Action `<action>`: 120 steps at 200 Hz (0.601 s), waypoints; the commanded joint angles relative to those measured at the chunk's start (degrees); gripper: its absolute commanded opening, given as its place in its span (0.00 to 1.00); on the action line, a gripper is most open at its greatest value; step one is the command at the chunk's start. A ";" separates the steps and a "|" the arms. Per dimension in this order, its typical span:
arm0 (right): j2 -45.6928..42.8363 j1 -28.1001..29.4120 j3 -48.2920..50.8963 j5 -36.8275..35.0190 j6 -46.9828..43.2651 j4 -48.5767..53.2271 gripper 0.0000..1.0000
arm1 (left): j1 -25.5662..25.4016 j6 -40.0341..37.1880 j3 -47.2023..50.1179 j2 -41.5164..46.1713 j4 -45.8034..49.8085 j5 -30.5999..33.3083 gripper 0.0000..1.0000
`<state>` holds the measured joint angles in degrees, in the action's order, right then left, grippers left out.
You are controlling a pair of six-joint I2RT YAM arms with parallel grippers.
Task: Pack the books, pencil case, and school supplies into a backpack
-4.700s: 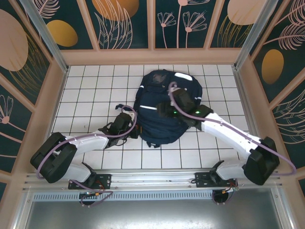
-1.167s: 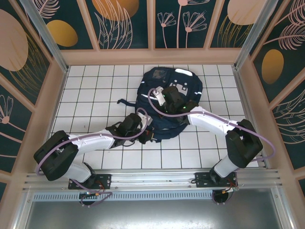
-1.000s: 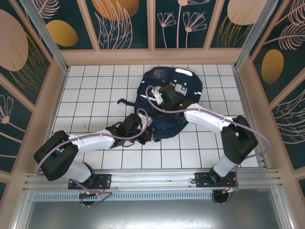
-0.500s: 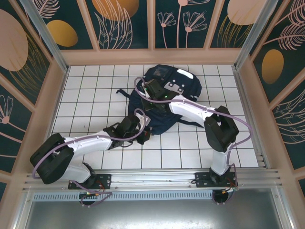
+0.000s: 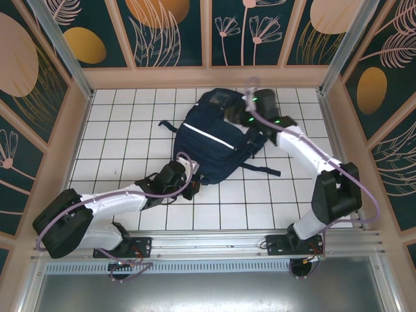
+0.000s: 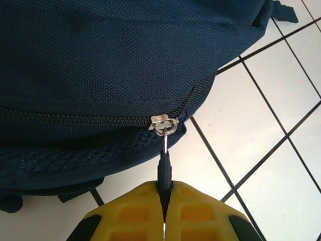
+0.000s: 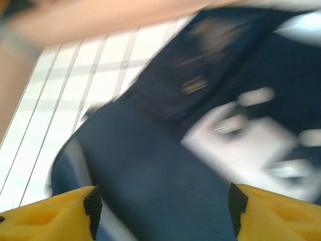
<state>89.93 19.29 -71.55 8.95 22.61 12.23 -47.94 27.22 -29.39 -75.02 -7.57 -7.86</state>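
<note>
The tabletop point(image 5: 130, 130) is white squares with thin dark lines. A light wooden edge point(image 5: 208, 77) runs round it. The walls point(image 5: 170, 32) at the top of the frame are dark blue-green with pale flowers and orange ovals. A silver rail point(image 5: 208, 244) lies along the bottom.

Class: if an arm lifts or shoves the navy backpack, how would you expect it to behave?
Probably floppy: the backpack is soft woven fabric that bulges and sags. Lying flat on smooth tiles, it would likely slide, not roll. Its loose straps may trail or snag.
</note>
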 commanded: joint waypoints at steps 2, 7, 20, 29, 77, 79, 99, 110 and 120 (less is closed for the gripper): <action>3.25 -8.47 5.18 -3.07 13.02 4.78 0.65 | 0.33 0.64 1.09 1.15 -0.82 0.56 0.00; 3.45 -10.37 6.97 -1.71 14.52 3.59 0.65 | 0.32 0.66 1.08 1.19 -0.88 0.44 0.00; 3.21 -14.15 12.25 2.15 17.06 -1.30 0.63 | 0.40 0.72 1.26 1.28 -1.16 0.64 0.00; 3.32 -15.55 15.37 5.51 17.98 -5.05 0.62 | 0.51 0.73 1.35 1.35 -1.25 0.57 0.00; 5.80 -15.92 21.02 15.38 20.00 -16.30 0.55 | 0.85 0.82 2.40 2.68 -1.65 0.41 0.00; 5.79 -15.90 21.23 15.74 20.28 -16.74 0.55 | 0.84 0.82 2.45 2.69 -1.65 0.44 0.00; 6.16 -15.90 23.51 20.42 23.82 -22.15 0.47 | 0.92 0.68 2.40 2.78 -1.48 0.30 0.00; 5.70 -15.85 25.56 22.28 26.80 -25.88 0.39 | 1.00 0.68 2.41 2.78 -1.44 0.36 0.00; 5.40 -15.45 27.27 23.44 29.40 -29.06 0.31 | 0.92 0.71 2.33 2.71 -1.47 0.40 0.00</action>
<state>95.94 2.90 -47.94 24.82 44.86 -5.65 -47.24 27.29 -27.73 -73.32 -8.97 -7.42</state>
